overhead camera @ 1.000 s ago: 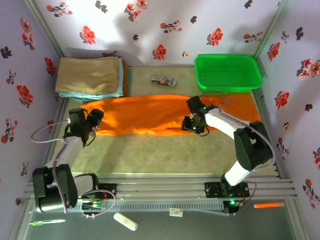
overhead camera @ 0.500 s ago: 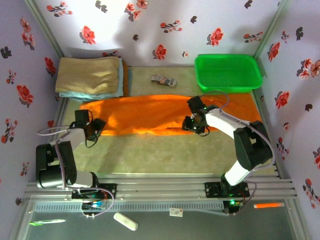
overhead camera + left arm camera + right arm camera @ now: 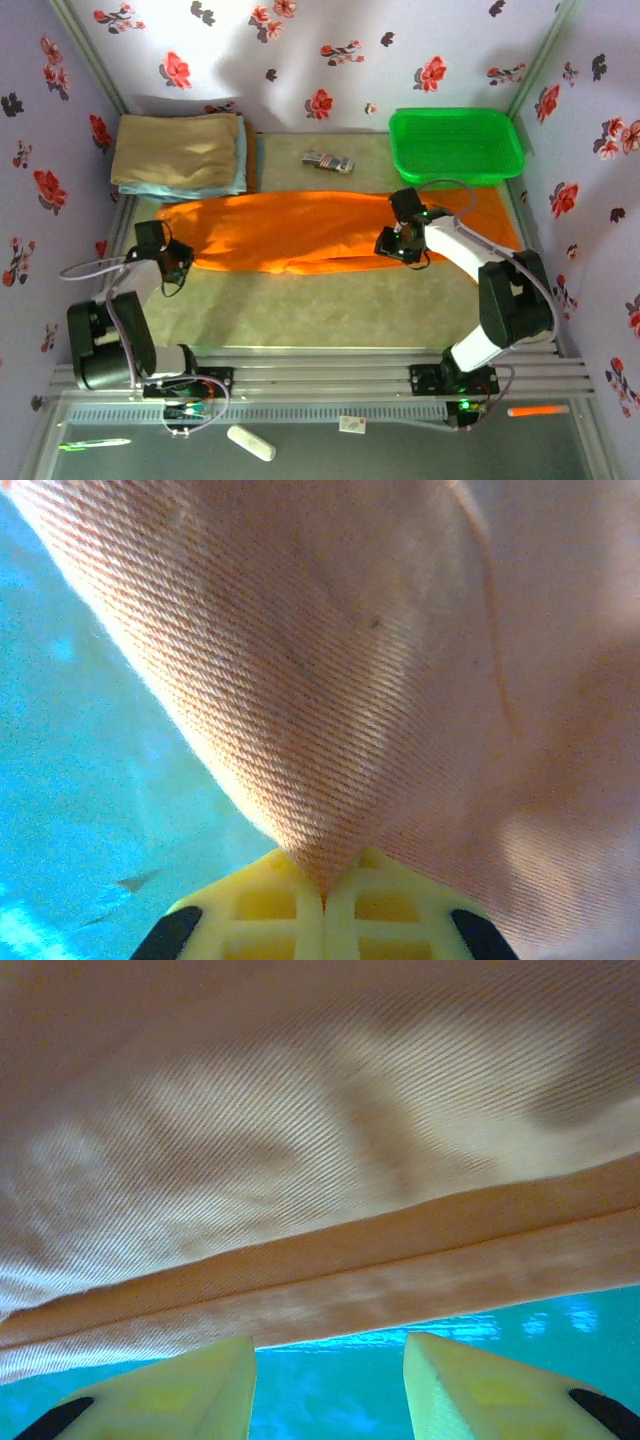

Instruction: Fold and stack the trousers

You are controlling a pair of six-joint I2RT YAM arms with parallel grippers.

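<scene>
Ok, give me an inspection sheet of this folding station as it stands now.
Surface: olive mat, lying flat.
Job's things: orange trousers laid out long across the mat.
Clutter: tan cloth stacked on light blue cloth, far left; green basket, far right; small patterned object by the far edge.
Grippers: left gripper shut on the trousers' left end; right gripper open at their near hem.
Cables: grey cable loops beside the left gripper.
Surroundings: flowered walls.
</scene>
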